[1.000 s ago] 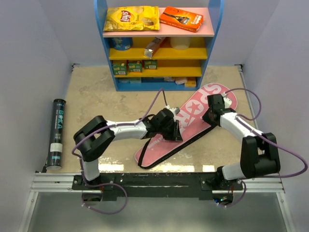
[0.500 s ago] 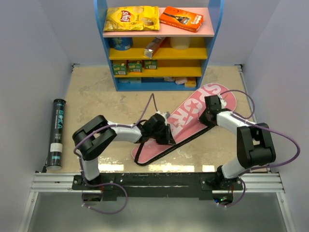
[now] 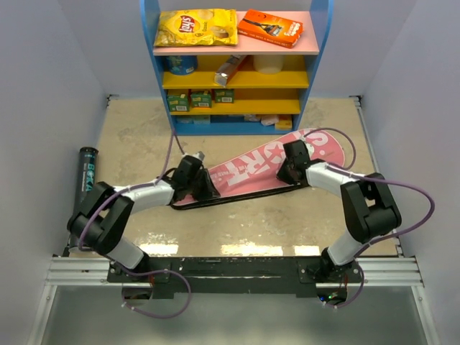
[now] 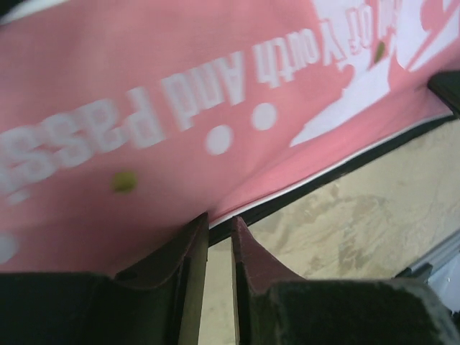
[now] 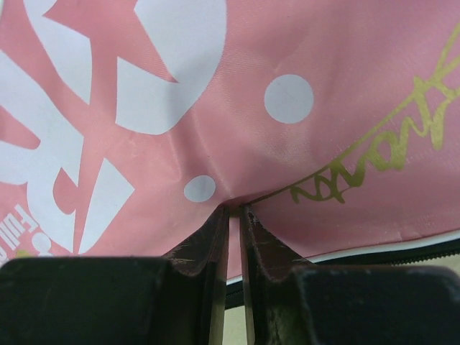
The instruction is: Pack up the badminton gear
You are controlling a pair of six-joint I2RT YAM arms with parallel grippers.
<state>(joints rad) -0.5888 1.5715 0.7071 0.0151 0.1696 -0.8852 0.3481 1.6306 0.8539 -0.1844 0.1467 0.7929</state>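
The pink racket-shaped bag [image 3: 251, 169] lettered SPORT lies slantwise across the middle of the table, its wide end to the right. My left gripper [image 3: 201, 188] is shut on the bag's narrow end; in the left wrist view its tips [image 4: 219, 223] pinch the black-trimmed edge of the bag [image 4: 215, 86]. My right gripper [image 3: 289, 171] is shut on the wide end. In the right wrist view it [image 5: 233, 210] nips a puckered fold of the pink cloth [image 5: 323, 72]. The long black tube [image 3: 86, 172] lies by the left wall, partly behind my left arm.
A blue shelf unit [image 3: 237, 50] stands at the back, with a yellow crisp packet [image 3: 196, 27] and an orange box [image 3: 271, 26] on top and small boxes and tins on the lower shelves. Grey walls close in left and right.
Both grippers have carried the bag leftward and away from the near edge. Its narrow end swung left, so the bag now lies nearly crosswise. My left arm now covers part of the tube.
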